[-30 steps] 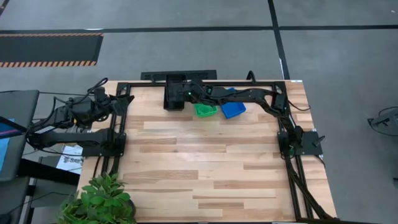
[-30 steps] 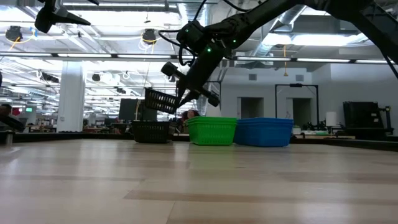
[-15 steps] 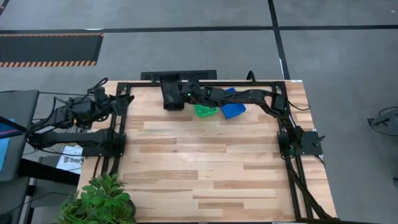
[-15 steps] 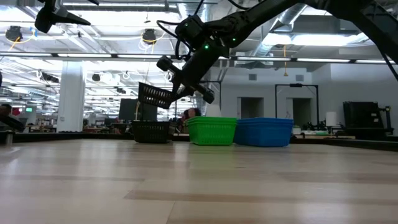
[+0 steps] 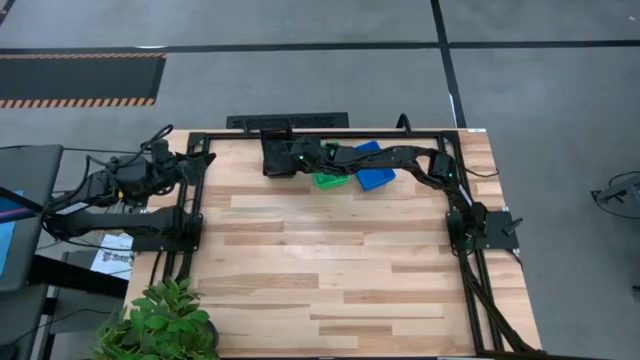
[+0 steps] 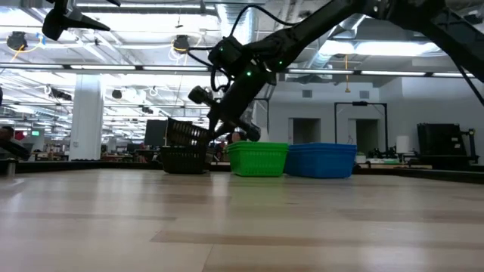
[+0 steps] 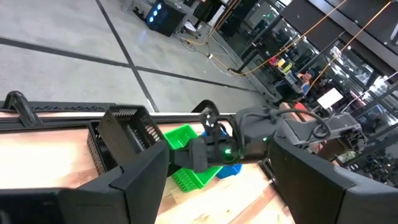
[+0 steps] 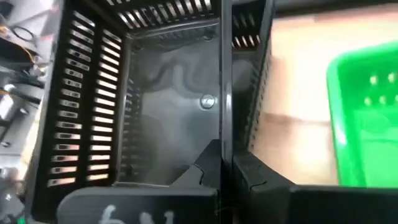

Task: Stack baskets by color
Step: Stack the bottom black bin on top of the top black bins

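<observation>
My right gripper (image 8: 227, 171) is shut on a black basket (image 6: 187, 134) at the table's far edge, left of the middle. The basket hangs tilted just above a second black basket (image 6: 184, 160) that stands on the table. From above, the two black baskets (image 5: 277, 155) overlap. A green basket (image 6: 257, 159) and a blue basket (image 6: 321, 160) stand side by side on the table to their right. My left gripper (image 7: 217, 186) is open and holds nothing, raised at the table's left edge. My right gripper pinches one side wall (image 8: 225, 124) of the black basket, one finger (image 8: 202, 177) inside the basket and the other (image 8: 255, 174) outside. The fingers slant down from the table's right. The basket hangs tilted, its low side at the lower basket's rim; whether they touch I cannot tell.
The green basket (image 5: 330, 180) lies right beside the black ones, partly under my right arm, with the blue basket (image 5: 375, 178) next to it. A black frame (image 5: 190, 200) runs along the table's edges. A potted plant (image 5: 165, 325) stands at the near left corner.
My right gripper has moved a little toward the table's left edge and then down, still shut on the black basket. The basket has come down, still tilted, from well above the other black basket to just over its rim.
</observation>
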{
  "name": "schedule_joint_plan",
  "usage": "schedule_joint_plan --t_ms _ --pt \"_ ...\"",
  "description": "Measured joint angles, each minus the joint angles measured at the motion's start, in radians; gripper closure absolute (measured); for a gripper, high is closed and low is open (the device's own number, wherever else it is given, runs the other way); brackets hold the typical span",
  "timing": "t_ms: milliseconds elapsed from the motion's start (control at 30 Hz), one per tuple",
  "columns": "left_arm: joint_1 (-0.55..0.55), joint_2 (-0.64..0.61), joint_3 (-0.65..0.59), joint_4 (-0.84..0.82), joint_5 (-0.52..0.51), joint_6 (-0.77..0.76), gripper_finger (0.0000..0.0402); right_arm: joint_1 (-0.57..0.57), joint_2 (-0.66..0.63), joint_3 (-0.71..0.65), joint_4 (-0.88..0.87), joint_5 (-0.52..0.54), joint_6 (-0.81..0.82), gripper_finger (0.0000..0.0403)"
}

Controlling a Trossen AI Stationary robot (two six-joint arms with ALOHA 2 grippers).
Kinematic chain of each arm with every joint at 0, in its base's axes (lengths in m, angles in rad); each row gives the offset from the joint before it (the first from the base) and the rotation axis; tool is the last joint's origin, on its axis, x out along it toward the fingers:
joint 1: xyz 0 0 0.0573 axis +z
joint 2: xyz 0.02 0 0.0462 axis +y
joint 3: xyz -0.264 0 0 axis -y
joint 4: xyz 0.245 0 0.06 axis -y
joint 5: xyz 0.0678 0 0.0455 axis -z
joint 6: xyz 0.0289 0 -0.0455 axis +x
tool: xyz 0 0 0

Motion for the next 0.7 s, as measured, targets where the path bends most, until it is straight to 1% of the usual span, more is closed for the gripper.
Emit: schedule_joint_plan --t_ms 167,500,567,700 --pt "0.000 0.000 0.000 0.000 0.003 -0.002 0.0136 -0.003 -0.007 0.001 0.004 0.027 -0.004 0.0382" --pt "0.000 0.000 0.000 0.000 0.002 -0.001 0.0136 -0.021 -0.010 0.001 -0.026 0.023 -0.027 0.0376" --pt "0.000 0.000 0.000 0.000 0.003 -0.001 0.0136 -0.019 -0.010 0.001 -0.026 0.021 -0.058 0.0366" --pt "0.000 0.000 0.000 0.000 0.007 -0.001 0.0136 -0.015 -0.010 0.001 -0.020 0.021 -0.081 0.0335"
